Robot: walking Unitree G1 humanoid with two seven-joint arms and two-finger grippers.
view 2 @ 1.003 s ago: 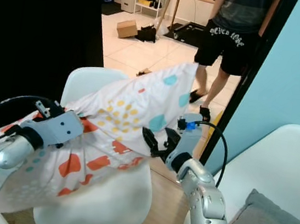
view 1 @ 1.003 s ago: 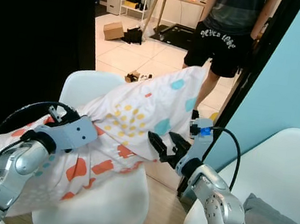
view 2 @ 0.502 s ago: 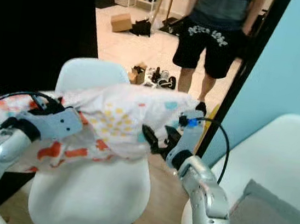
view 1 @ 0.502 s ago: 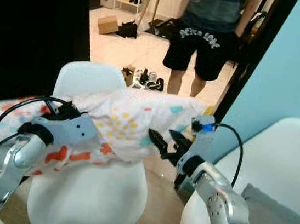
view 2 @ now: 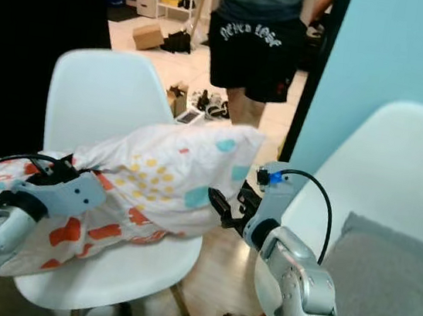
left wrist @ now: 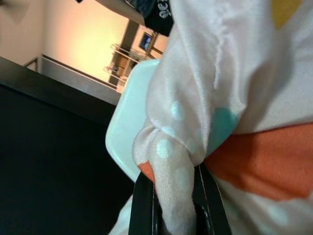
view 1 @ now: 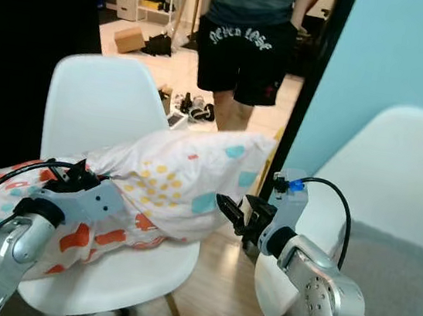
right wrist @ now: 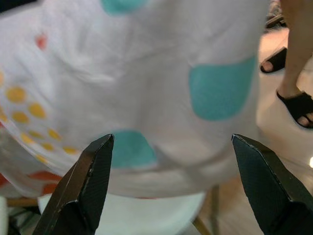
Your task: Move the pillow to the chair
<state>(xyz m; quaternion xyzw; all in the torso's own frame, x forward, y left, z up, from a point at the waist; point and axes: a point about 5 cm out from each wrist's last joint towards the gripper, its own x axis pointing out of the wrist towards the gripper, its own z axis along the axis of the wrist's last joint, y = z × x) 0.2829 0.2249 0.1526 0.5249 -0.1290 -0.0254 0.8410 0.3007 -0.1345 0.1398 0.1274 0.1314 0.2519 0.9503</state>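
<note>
The pillow [view 1: 174, 173], white with orange, yellow and teal spots, hangs above the seat of the white chair [view 1: 95, 96], and its far corner sticks out past the seat edge toward the right. My left gripper [view 1: 76, 181] is near the pillow's middle, shut on a bunched fold of its cover. In the left wrist view that fold [left wrist: 171, 171] is pinched between the black fingers [left wrist: 144, 205]. My right gripper [view 1: 234, 210] hovers open just right of the pillow's lower edge. In the right wrist view the pillow [right wrist: 161, 83] lies just beyond its fingertips [right wrist: 100, 149].
A person [view 1: 247, 38] in black shorts stands in the doorway behind the chair. A second white chair [view 1: 399, 151] with a grey cushion [view 1: 400, 292] stands at the right under my right arm. A teal wall [view 1: 412, 52] lies to the right and a black surface [view 1: 15, 46] to the left.
The camera has shifted. The pillow, held high over the chair a second ago, has come down toward the seat. My left gripper still holds it and the right one stays open beside it.
</note>
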